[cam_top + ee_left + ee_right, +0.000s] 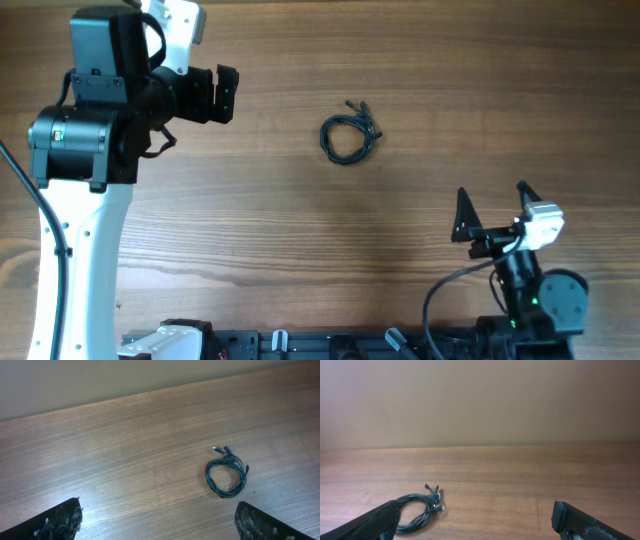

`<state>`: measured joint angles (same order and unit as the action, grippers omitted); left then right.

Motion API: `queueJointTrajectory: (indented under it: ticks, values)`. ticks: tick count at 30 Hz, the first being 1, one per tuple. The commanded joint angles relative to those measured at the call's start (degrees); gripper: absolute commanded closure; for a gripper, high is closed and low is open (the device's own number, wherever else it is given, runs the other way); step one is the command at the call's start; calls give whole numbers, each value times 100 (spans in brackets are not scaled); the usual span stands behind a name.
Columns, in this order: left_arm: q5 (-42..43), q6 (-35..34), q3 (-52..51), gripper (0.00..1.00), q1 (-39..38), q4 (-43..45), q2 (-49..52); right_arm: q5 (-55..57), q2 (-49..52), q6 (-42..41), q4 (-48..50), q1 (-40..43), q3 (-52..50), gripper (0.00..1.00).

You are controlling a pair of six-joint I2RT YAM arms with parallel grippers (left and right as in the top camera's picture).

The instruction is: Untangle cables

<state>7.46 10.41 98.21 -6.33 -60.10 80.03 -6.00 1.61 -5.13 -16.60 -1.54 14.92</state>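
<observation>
Cables: we found the cables (350, 138) lying as one small coil on the bare wooden table (300, 220), near its middle, with the plug tips sticking out at the coil's upper edge.
Tangle: the strands were wound together in a loop; at this size we could not count them or tell where they crossed.
Left gripper: the left gripper (232, 93) hung over the table, well apart from the coil and to its left, with its jaws spread wide and nothing between them. In its wrist view the coil lay ahead, toward the right finger.
Right gripper: the right gripper (495, 205) was moving well above the table near its base, also well apart from the coil, with its fingers spread and empty. In its wrist view the coil lay just beyond the left fingertip.
Done: nothing that we could see; no strand was pulled free of the loop.
Left to do: we judged the whole job remained, namely reaching the coil, gripping it, drawing the wires apart and laying them out separately.
</observation>
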Motion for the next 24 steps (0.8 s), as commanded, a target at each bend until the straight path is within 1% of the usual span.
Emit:
queueJointTrajectory:
  ticks: [1,3,8,12,17,21,23,24]
  values:
    - [107,-35,103,0,-33,-20,0,-87,7,68,-323,35,785,0]
    - [109,-35,103,0,-33,-22,2,-90,7,214,-448,33,1207,0]
    - [109,-35,103,0,-33,-22,2,-52,98,280,-706,33,2000,0]
    - [107,-35,103,0,-33,26,2,-48,636,815,-822,33,2833,0]
    - [107,-70,103,0,-33,118,2,-52,2218,850,-1235,33,4299,0]
    - [31,-457,103,0,-33,330,2,-310,3873,1034,-2055,33,5877,0]
    - [-203,-522,103,0,-33,472,20,-308,4658,1126,-2474,33,6675,0]
    - [-428,-691,103,0,-33,570,35,-306,5051,1211,-2686,35,7084,0]
